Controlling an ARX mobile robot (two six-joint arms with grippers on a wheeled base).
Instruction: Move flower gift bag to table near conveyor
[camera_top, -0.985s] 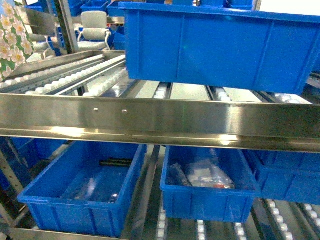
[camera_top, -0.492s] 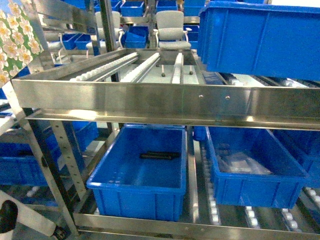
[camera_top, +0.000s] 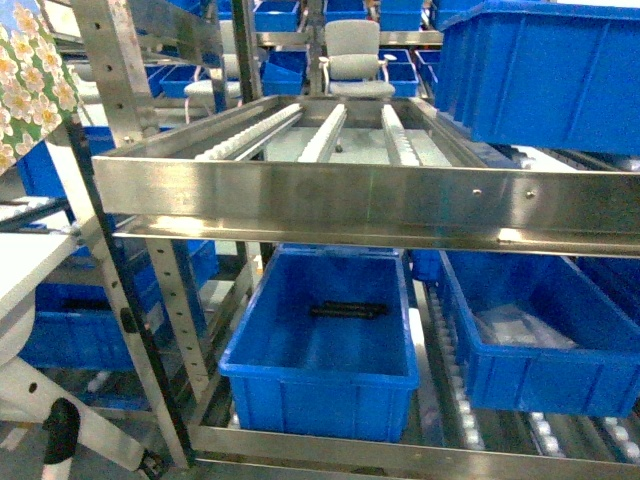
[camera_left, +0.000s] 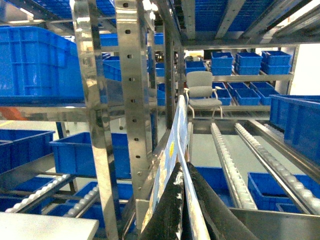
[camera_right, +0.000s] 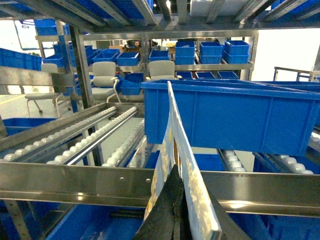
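Note:
The flower gift bag (camera_top: 32, 85) shows only at the head view's top-left edge, with white-yellow flowers on green. Neither gripper appears in that view. In the left wrist view my left gripper (camera_left: 182, 169) is shut on the bag's (camera_left: 172, 145) thin pale-blue edge, which stands upright between the black fingers. In the right wrist view my right gripper (camera_right: 176, 172) is shut on a flower-printed bag panel (camera_right: 187, 165) the same way. The conveyor (camera_top: 330, 185) of steel rails and white rollers stands straight ahead. A white table (camera_top: 22, 268) corner lies at the left, below the bag.
Blue bins sit on the rack: one on the upper right (camera_top: 545, 70), two on the lower shelf (camera_top: 325, 345) (camera_top: 545, 345). A perforated steel upright (camera_top: 115, 200) stands between table and conveyor. Grey chairs (camera_top: 352, 55) are behind.
The head view has swung left: the rack and bins slid rightward across the frame, and the steel upright and white table corner came into view at left. The bag stays at the top left.

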